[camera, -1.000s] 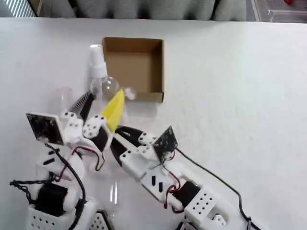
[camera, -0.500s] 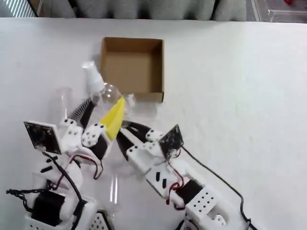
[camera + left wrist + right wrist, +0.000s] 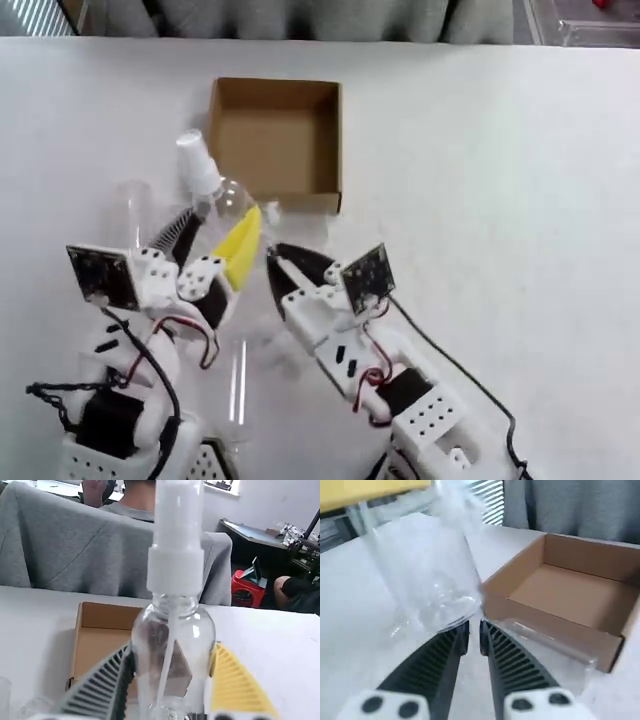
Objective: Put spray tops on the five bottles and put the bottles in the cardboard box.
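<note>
My left gripper [image 3: 212, 228], one finger yellow and one dark ribbed, is shut on a clear bottle [image 3: 222, 192] that carries a white spray top [image 3: 196, 160]. In the left wrist view the bottle [image 3: 172, 650] stands between the two fingers with the spray top [image 3: 176, 540] above. The bottle hangs just off the near left corner of the cardboard box [image 3: 277, 135], which holds no bottles. My right gripper [image 3: 283, 265], black-fingered, sits right of the bottle with its jaws almost touching and nothing between them. In the right wrist view that gripper [image 3: 474, 629] is just under the bottle [image 3: 427, 580].
A clear bottle without a top [image 3: 130, 205] stands left of the left gripper. Something clear [image 3: 545, 640] lies against the box's near wall [image 3: 540, 617]. Another clear piece [image 3: 237, 385] lies between the arm bases. Bare white table stretches to the right.
The left gripper drew the bottle back and tilted it, so the spray top now leans left of the box. The right gripper slid right, away from the bottle.
</note>
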Available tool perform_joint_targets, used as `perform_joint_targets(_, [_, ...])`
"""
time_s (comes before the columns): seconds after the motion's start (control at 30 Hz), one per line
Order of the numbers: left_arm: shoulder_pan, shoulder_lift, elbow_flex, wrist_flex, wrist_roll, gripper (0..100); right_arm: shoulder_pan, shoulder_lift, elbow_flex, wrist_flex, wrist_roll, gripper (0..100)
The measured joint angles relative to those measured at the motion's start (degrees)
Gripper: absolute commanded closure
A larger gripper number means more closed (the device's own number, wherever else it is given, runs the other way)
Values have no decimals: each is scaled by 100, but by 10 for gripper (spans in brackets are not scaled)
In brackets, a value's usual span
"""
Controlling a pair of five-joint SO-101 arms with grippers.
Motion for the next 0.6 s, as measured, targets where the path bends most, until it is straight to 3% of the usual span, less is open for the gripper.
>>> perform_joint_targets(0.23, [-492,123,18,-422,-9,979,1248,0,-1380,2840,730,981])
perform_joint_targets(0.37, [-580,598,-413,-440,-18,979,1626,0,-1538,3200,765,981])
perform_joint_targets(0.6, [-589,2901,-1582,-448,-18,978,1837,0,-1538,3200,765,981])
